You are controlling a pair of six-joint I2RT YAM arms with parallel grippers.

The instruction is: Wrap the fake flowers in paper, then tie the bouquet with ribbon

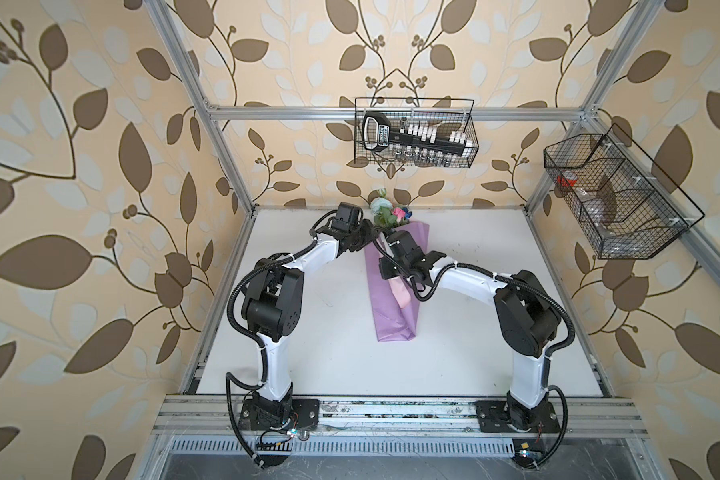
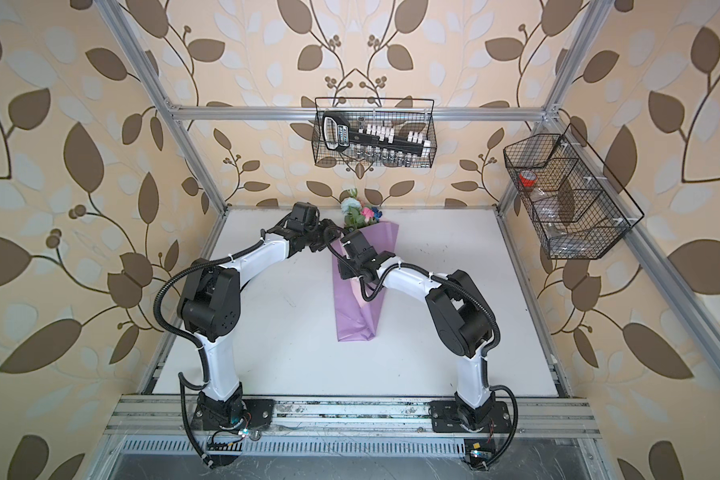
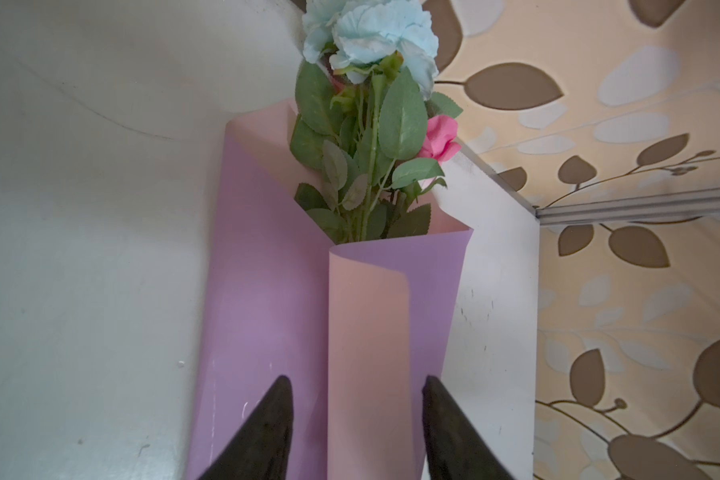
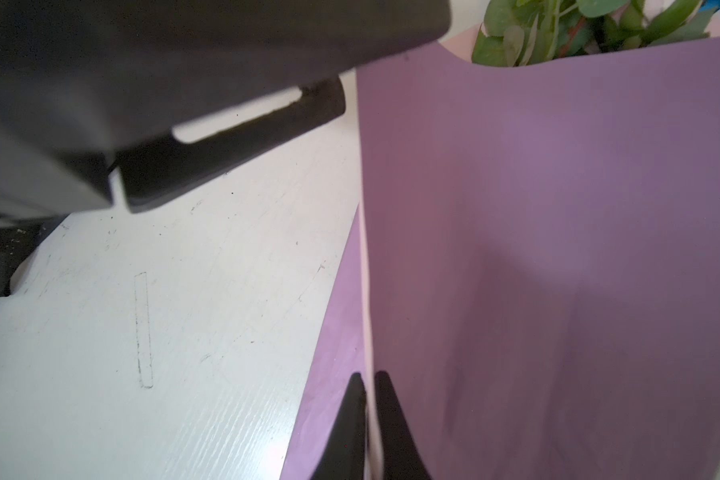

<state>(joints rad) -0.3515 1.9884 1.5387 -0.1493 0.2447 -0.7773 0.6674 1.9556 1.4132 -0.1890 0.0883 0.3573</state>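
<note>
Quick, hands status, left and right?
Left hand: open, over the wrapping paper.
Right hand: shut on the wrapping paper's edge.

Beige leaf-patterned wallpaper (image 1: 100, 124) surrounds a white table (image 1: 495, 332); a wire basket (image 1: 412, 99) hangs on the aluminium frame (image 1: 308, 111).

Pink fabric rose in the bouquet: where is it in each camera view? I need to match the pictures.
Both top views: pink fabric rose by the white table's far edge, beyond the lilac paper wrap's mouth.
Left wrist: rose peeking out beside the green leaves.
Right wrist: not in view; only green leaves show.
Shared landmark: the lilac paper wrap, in all four.
</note>
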